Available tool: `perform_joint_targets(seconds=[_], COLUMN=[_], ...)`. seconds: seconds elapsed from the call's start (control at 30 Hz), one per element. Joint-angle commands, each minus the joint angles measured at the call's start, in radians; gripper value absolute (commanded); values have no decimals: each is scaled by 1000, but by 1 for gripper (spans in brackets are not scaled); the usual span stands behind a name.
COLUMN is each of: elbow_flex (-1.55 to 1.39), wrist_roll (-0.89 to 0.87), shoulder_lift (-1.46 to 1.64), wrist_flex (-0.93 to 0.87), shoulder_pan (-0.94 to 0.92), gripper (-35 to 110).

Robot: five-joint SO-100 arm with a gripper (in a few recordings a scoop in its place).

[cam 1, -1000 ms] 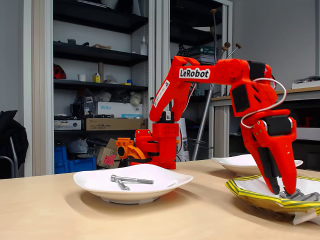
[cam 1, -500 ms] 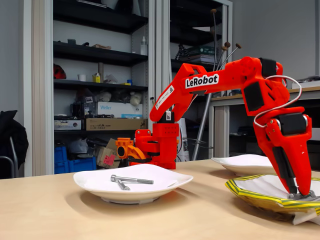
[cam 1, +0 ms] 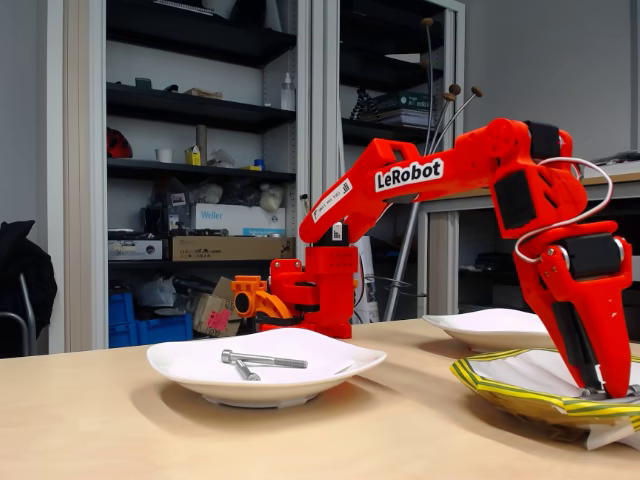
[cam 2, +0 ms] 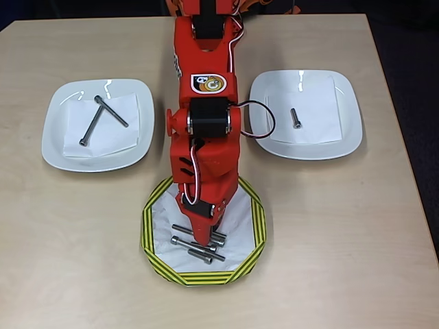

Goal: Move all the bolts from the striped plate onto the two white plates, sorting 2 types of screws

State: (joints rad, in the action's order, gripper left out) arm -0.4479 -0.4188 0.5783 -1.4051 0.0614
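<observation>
Here my gripper (cam 2: 206, 236) sits low in the striped plate (cam 2: 154, 257) among four or so bolts (cam 2: 197, 247); whether my jaws grasp one I cannot tell.

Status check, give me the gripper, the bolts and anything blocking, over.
Gripper down among the bolts on the striped plate, jaw state unclear. Two long bolts on one white plate, one short bolt on the other. Nothing blocking.
</observation>
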Motion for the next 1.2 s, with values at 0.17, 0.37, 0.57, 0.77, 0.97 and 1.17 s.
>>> perform_joint_targets(seconds=[0.17, 0.37, 0.57, 0.77, 0.97, 1.17], elbow_flex=[18, 35, 52, 48, 11, 8], wrist_roll=[-106, -123, -117, -123, -130, -135], shoulder_lift=[8, 17, 46, 89, 155, 195], wrist_flex=[-71, -84, -127, -161, -175, -178], shoulder_pan=[34, 26, 15, 3, -6, -15], gripper=[5, 0, 0, 0, 0, 0])
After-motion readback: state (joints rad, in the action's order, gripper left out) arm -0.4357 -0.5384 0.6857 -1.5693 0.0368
